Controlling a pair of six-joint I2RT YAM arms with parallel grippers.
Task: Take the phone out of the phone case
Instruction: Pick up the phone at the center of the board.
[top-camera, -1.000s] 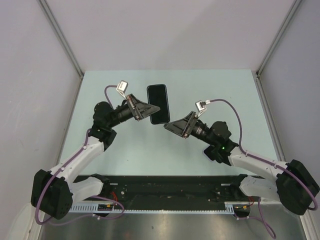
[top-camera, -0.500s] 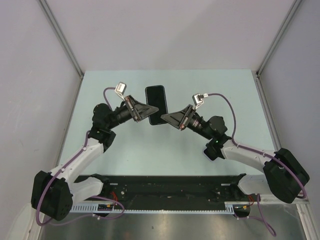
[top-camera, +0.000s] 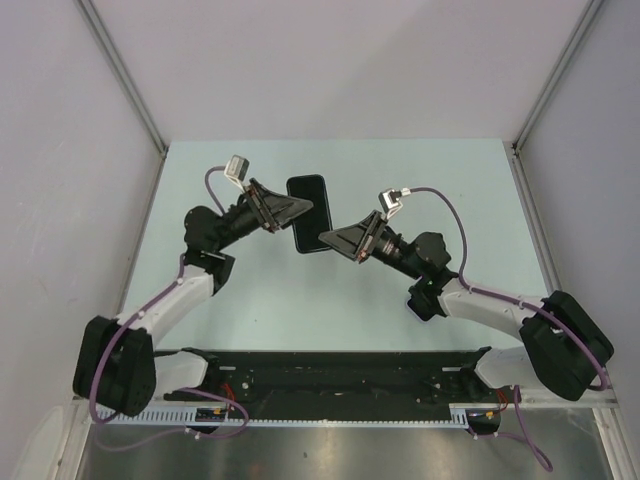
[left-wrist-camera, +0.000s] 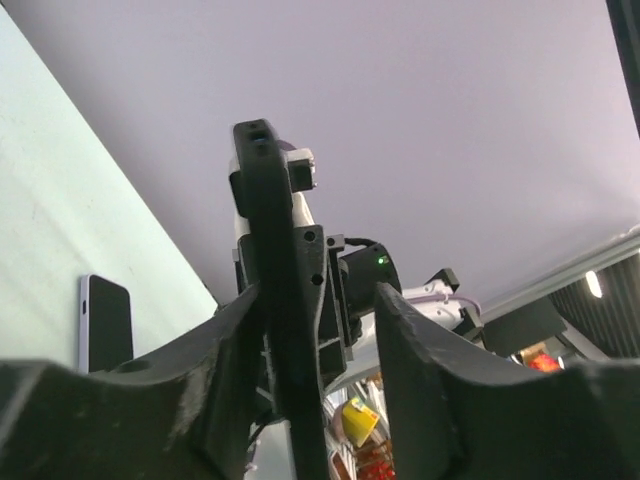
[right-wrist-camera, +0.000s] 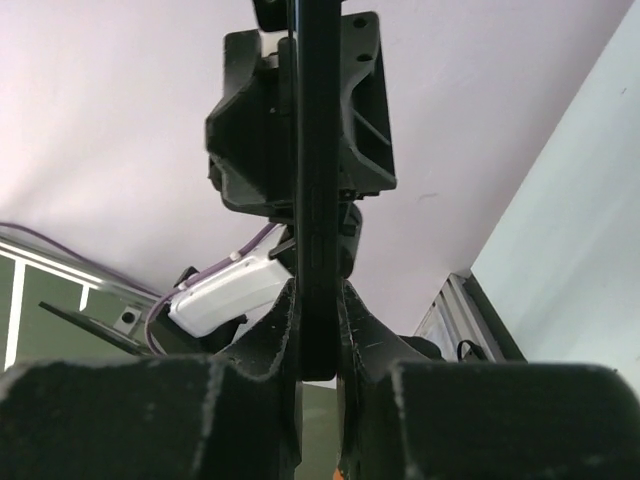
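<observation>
Top external view: the black, flat, round-cornered phone in its phone case (top-camera: 316, 205) is held above the pale green tabletop (top-camera: 450, 180), over its middle and a little toward the far edge. Its glossy dark face is turned up and its long sides run roughly from the near edge to the far edge. The left gripper (top-camera: 300, 207) reaches it from the left edge's side, at its left long side. The right gripper (top-camera: 325, 240) reaches it from the right, at its near right corner.

In the right wrist view the phone (right-wrist-camera: 318, 150) is seen edge-on as a thin black bar. The right gripper (right-wrist-camera: 318, 335) is clamped on it, with a finger (right-wrist-camera: 262, 350) pressed flat against each face and no gap on either side.

In the left wrist view the left gripper (left-wrist-camera: 320, 315) has its jaws apart. One finger (left-wrist-camera: 220, 350) lies against the edge-on phone (left-wrist-camera: 285, 300), and the other finger (left-wrist-camera: 425, 350) stands clear of it with an open gap between, so this side is not gripping. The phone's narrow edge shows small round cut-outs.

The pictures do not show whether the handset is loosened from the case. Farther off in the left wrist view, a small dark-faced slab with a pale edge (left-wrist-camera: 105, 322) lies flat on the tabletop (left-wrist-camera: 50, 220).
</observation>
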